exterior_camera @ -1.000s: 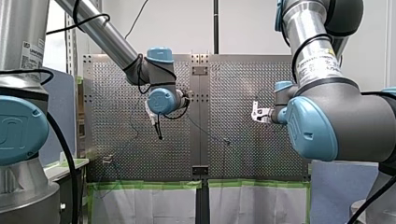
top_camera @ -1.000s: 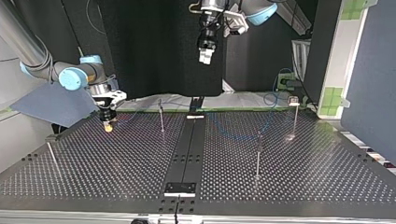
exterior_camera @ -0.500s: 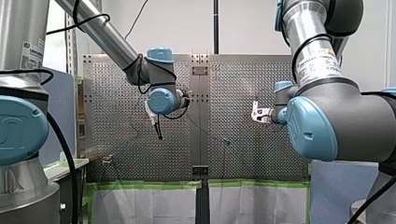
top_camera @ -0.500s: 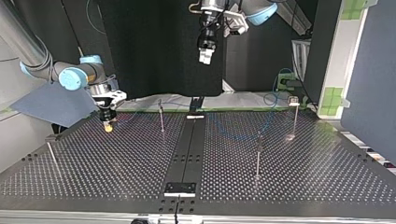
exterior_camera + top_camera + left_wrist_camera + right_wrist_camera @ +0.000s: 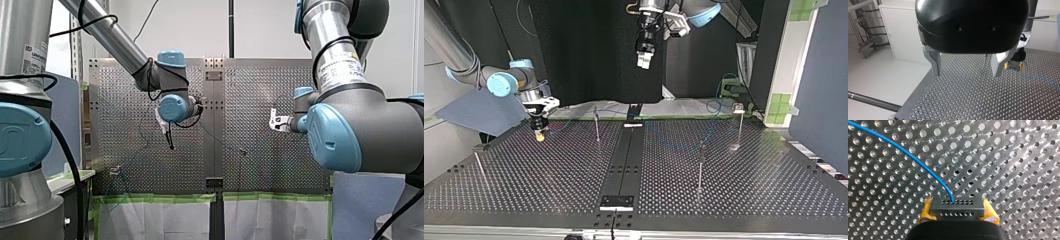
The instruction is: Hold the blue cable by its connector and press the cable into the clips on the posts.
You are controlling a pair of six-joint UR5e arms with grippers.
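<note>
In the right wrist view my right gripper (image 5: 958,214) is shut on a dark connector (image 5: 956,206), its yellow pads (image 5: 926,211) on both sides. The blue cable (image 5: 910,155) leaves the connector and curves away over the perforated table (image 5: 1010,157). In the top view that gripper (image 5: 540,134) stands low over the table at the far left. My left gripper (image 5: 642,61) hangs high above the middle. Its metal fingers (image 5: 934,62) are open with nothing between them (image 5: 966,67). Thin posts (image 5: 596,125) (image 5: 700,165) (image 5: 739,125) stand on the table, and the cable (image 5: 669,143) lies loosely among them.
Another post (image 5: 479,165) stands near the top view's left edge. A dark rail (image 5: 624,165) runs down the middle of the table (image 5: 549,185). A blue loop of cable (image 5: 714,105) lies beyond the far edge at the right. Green tape marks the far edge.
</note>
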